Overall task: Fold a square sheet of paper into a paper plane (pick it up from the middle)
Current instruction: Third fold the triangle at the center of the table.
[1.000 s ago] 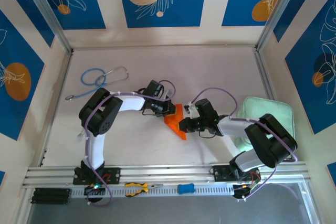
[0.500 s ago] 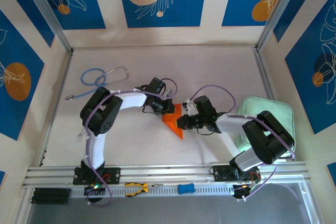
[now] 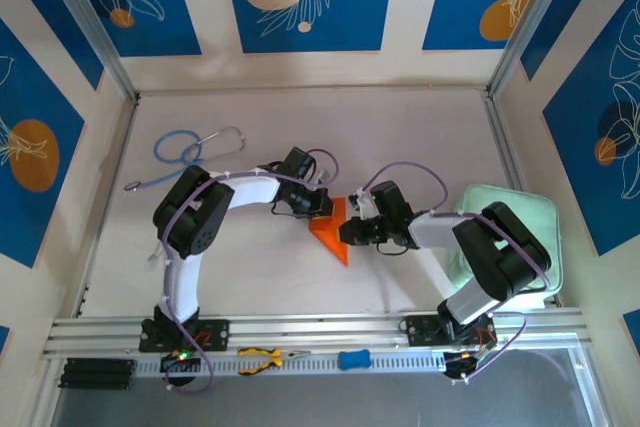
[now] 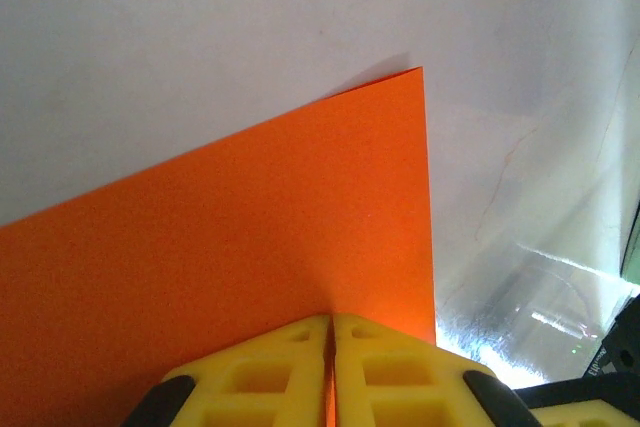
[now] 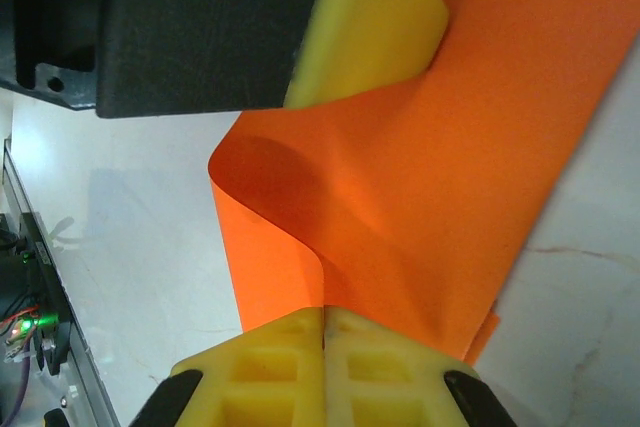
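Note:
The orange square sheet of paper (image 3: 333, 232) hangs bent between my two grippers at the table's middle. My left gripper (image 3: 322, 207) is shut on its upper left edge; in the left wrist view the sheet of paper (image 4: 250, 227) spreads flat away from the yellow fingertips (image 4: 270, 367) to a sharp corner. My right gripper (image 3: 349, 231) is shut on the right side, and in the right wrist view the paper (image 5: 420, 177) curls over in a loose fold just ahead of its pads (image 5: 280, 367). The left gripper's finger (image 5: 370, 17) shows at the top of that view.
A pale green tray (image 3: 510, 222) lies on the right under the right arm. A blue stethoscope (image 3: 190, 152) lies at the back left. Yellow pliers (image 3: 265, 356) and a blue piece (image 3: 353, 359) rest on the front rail.
The right gripper has moved a little toward the back, and the orange sheet has barely shifted. The left gripper has barely moved.

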Tool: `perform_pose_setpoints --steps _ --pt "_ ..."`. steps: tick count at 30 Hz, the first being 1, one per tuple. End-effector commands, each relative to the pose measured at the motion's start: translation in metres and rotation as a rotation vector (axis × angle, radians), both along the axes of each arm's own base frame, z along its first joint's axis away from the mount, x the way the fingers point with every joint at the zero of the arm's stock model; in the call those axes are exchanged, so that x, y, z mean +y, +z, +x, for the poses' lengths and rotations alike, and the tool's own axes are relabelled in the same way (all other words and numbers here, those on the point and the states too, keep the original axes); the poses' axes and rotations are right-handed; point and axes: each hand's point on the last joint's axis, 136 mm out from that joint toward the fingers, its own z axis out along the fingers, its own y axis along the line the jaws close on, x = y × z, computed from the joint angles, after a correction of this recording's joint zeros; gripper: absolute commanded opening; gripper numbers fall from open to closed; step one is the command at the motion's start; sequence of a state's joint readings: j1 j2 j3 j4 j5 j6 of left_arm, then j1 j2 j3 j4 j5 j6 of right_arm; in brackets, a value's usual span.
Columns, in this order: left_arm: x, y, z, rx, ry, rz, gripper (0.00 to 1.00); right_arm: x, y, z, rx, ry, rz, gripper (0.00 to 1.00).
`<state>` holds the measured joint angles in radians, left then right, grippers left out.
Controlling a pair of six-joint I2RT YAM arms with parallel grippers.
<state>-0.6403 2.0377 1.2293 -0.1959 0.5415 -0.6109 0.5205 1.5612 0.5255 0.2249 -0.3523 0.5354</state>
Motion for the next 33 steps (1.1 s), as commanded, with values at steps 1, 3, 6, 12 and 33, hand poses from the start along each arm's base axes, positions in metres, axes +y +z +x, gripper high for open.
perform_pose_setpoints --steps 1,3,6,12,33 --pt "0.012 -0.02 -0.007 0.023 0.013 0.076 0.12 0.007 0.01 0.008 -0.039 0.031 0.035 0.02" --pt "0.012 -0.019 -0.007 0.023 0.015 0.073 0.12 0.007 0.01 0.009 -0.04 0.03 0.033 0.02" --pt "0.011 -0.019 -0.007 0.022 0.017 0.07 0.12 0.007 0.009 0.011 -0.041 0.03 0.023 0.02" --pt "0.012 -0.017 -0.007 0.02 0.018 0.068 0.12 0.006 0.005 0.012 -0.029 0.027 0.002 0.02" --pt "0.013 -0.013 -0.008 0.015 0.028 0.063 0.11 0.0 -0.001 0.006 -0.016 0.004 -0.055 0.02"
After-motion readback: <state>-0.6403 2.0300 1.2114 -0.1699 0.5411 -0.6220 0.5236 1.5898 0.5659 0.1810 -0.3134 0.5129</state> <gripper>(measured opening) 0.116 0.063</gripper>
